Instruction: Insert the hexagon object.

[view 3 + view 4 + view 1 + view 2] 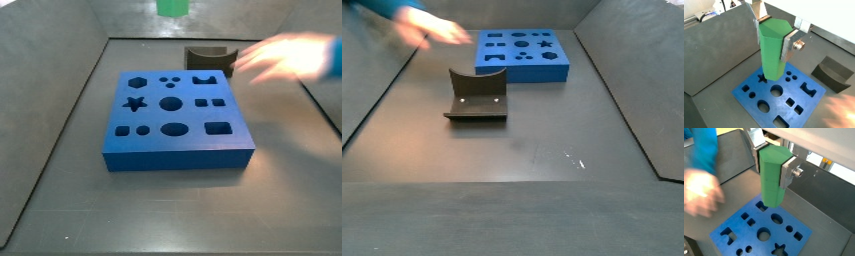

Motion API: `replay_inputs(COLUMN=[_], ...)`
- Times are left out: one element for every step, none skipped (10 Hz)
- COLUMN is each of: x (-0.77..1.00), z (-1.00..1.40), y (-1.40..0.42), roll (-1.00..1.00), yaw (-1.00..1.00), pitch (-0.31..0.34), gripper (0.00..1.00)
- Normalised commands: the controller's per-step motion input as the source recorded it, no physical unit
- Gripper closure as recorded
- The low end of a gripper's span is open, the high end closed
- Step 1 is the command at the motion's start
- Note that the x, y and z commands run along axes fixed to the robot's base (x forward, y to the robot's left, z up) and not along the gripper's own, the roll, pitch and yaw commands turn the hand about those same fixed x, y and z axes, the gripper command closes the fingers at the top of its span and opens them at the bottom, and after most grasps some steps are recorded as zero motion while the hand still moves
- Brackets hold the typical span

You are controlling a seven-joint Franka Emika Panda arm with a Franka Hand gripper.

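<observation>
**Green hexagon peg held above the blue board**

No brand, label or writing can be read in any view.

Count: 1 bright green, tall hexagonal peg (773, 47), 1 flat blue block with shaped holes (175, 117), 1 dark curved block (476, 98), 1 blurred human hand with a blue sleeve (702, 188).

The gripper (775, 35) is clenched on the green peg: in both wrist views the flat silver finger plates (789, 172) press on 2 opposite sides of the peg, approx. at its upper half. The peg stands upright, its lower end hangs over the blue block near the star-shaped and hexagon holes; whether it touches the block I cannot tell. In a side view only the bottom tip of the peg (173, 7) shows, at the top edge of the frame, above the far side of the blue block. The gripper itself is out of that view.

The blue block (524, 53) lies flat on the dark grey floor (529, 150). In the side view from above I count 13 holes in it: hexagon, star, circles, squares, an oval, a rectangle etc.; the smallest ones are hard to tell.

The dark curved block (209, 58) sits just beside the far right corner of the blue block in a side view. The blurred hand (286, 57) is at the upper right of that frame, near the dark block; contact is not clear.
</observation>
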Motion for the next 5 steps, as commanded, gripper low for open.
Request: replay_inputs(x=[-0.02,-0.32,-0.56,-0.54,-0.49], z=[0.00,-1.00,-1.00,-1.00,-1.00], y=[0.00,0.57,0.72,0.71,0.71], roll=[0.00,0.00,0.04,0.04,0.00], yaw=[0.00,0.00,0.04,0.08,0.11], pitch=[-0.027,-0.116,-0.074,-0.091,-0.073], gripper=[1.00,1.00,1.00,1.00,1.00])
